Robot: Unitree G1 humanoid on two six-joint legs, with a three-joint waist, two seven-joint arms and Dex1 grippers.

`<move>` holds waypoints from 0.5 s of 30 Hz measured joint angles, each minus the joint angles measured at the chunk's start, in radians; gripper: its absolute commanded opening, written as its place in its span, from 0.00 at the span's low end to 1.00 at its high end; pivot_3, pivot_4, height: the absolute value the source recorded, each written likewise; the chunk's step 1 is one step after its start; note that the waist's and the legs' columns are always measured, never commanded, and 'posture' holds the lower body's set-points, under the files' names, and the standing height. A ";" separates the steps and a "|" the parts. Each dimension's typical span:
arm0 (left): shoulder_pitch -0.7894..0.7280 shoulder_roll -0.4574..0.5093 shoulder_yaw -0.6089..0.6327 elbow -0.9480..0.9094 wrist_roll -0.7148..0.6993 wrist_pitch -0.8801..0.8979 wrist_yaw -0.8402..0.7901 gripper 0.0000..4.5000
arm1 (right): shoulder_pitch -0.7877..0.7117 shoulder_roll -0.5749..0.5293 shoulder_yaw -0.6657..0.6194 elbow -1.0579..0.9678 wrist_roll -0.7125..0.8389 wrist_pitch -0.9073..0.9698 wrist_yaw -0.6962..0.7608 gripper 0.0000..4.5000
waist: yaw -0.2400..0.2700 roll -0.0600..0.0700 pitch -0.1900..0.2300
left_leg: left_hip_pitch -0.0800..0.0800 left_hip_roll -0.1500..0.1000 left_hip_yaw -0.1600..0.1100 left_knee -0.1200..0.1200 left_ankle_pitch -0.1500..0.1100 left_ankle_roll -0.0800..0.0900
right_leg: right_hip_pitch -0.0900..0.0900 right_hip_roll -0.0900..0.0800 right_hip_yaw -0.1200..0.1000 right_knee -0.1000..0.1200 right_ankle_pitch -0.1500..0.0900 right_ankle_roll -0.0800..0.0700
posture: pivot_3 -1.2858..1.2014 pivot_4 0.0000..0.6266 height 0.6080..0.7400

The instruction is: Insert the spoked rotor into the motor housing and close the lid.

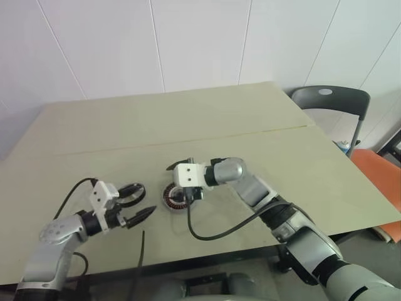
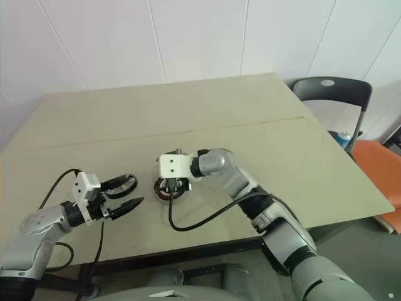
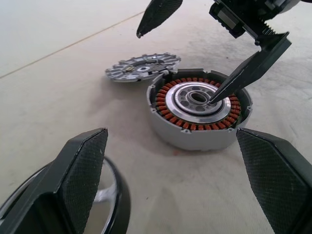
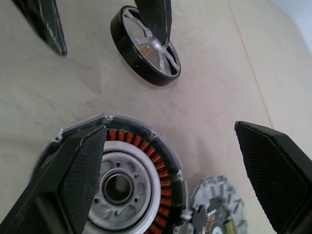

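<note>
On the pale surface in front of me, the motor housing sits flat with its copper windings and pale centre facing up, open and ready to take a part from above. My right pincer hangs just over it with its fingers spread wide and nothing between them; one fingertip points down close to the housing's centre, though I cannot tell if it touches. I judge the arm is placed there to steady or line up the housing.

The lid lies flat just beside the housing, on the side away from my left arm, nearly touching its wall (out of the way until the last step, I would guess).

The spoked rotor hangs tilted above the surface, apart from the housing, towards my left side. My left pincer is also wide, but the rotor's black rim hangs on one of its fingers, the left one in the wrist view. So the rotor is not yet inserted, and the left pincer looks best placed to carry it across to the housing.
</note>
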 measured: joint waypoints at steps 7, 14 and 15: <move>0.004 -0.014 0.002 0.000 0.000 -0.001 -0.004 1.00 | -0.088 -0.008 0.006 -0.001 -0.046 -0.067 0.018 0.98 | 0.000 0.000 0.000 | 0.000 0.000 0.000 0.000 0.000 0.000 | 0.000 0.000 0.000 0.000 0.000 0.000 | 0.52 0.00 1.00; -0.005 -0.022 -0.001 0.013 0.001 -0.001 -0.012 1.00 | -0.182 -0.048 0.066 0.000 -0.105 -0.125 0.129 0.98 | -0.001 0.000 0.000 | 0.000 0.000 0.000 0.000 0.000 0.000 | 0.000 0.000 0.000 0.000 0.000 0.000 | 0.52 0.00 1.00; -0.009 -0.025 -0.002 0.019 0.002 -0.002 -0.014 1.00 | -0.194 -0.047 0.078 0.002 -0.116 -0.139 0.142 0.98 | -0.001 0.000 0.000 | 0.000 0.000 0.000 0.000 0.000 0.000 | 0.000 0.001 0.000 0.000 0.000 0.000 | 0.52 0.00 1.00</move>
